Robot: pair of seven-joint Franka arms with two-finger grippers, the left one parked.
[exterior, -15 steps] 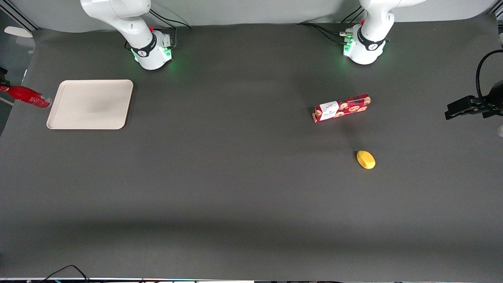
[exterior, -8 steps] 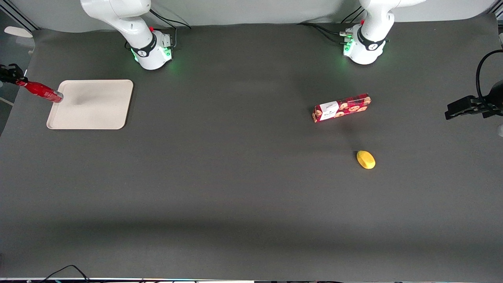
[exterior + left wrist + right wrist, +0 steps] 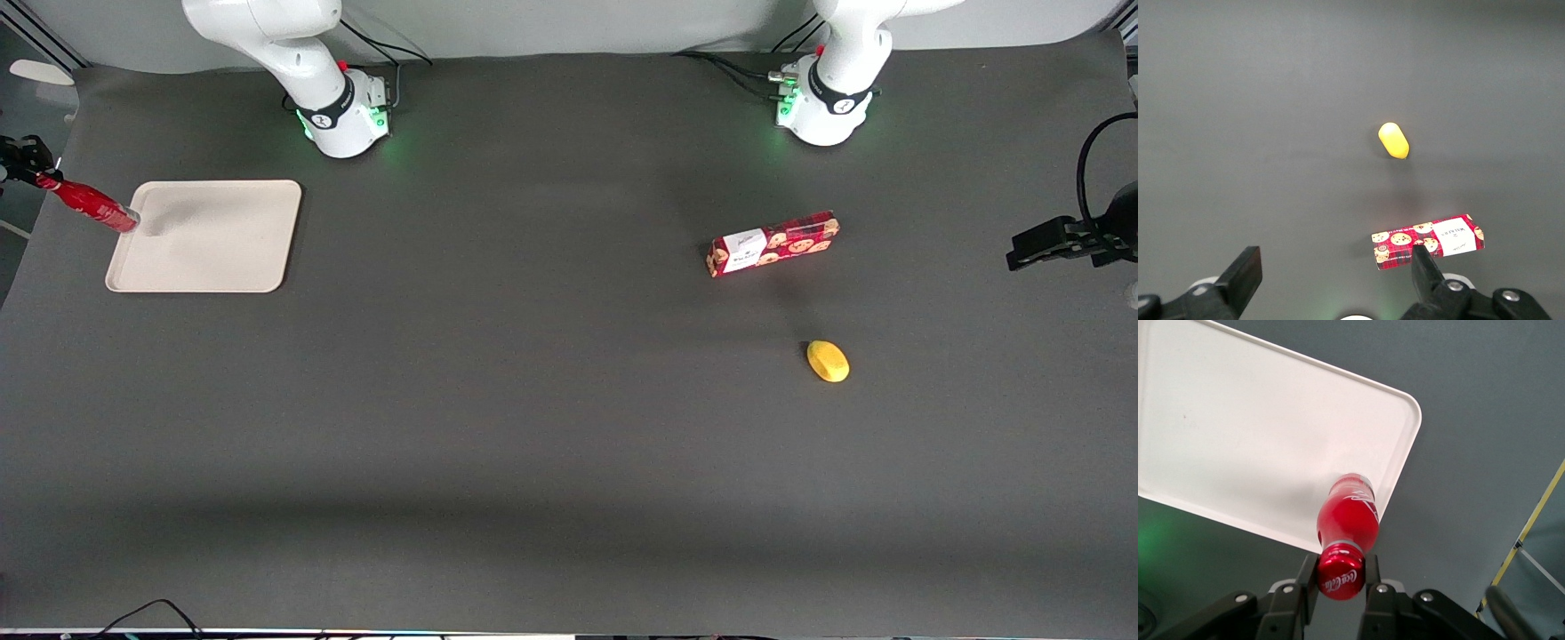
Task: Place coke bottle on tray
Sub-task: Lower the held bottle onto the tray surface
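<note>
Red all over, a small narrow-necked coke bottle (image 3: 89,204) with a silvery base is held by its cap in the black two-finger gripper (image 3: 1339,581), whose fingers (image 3: 1306,581) are clamped on either side of the cap. The bottle hangs tilted over the rim of a flat cream rectangular tray (image 3: 222,258) with rounded corners, its base above the tray's edge at the working arm's end. The tray lies on a dark grey worktop (image 3: 533,427).

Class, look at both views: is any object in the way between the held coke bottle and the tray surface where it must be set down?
Nothing visible. The pincer grips the coke bottle by its cap, over the bare tray near its rim.
</note>
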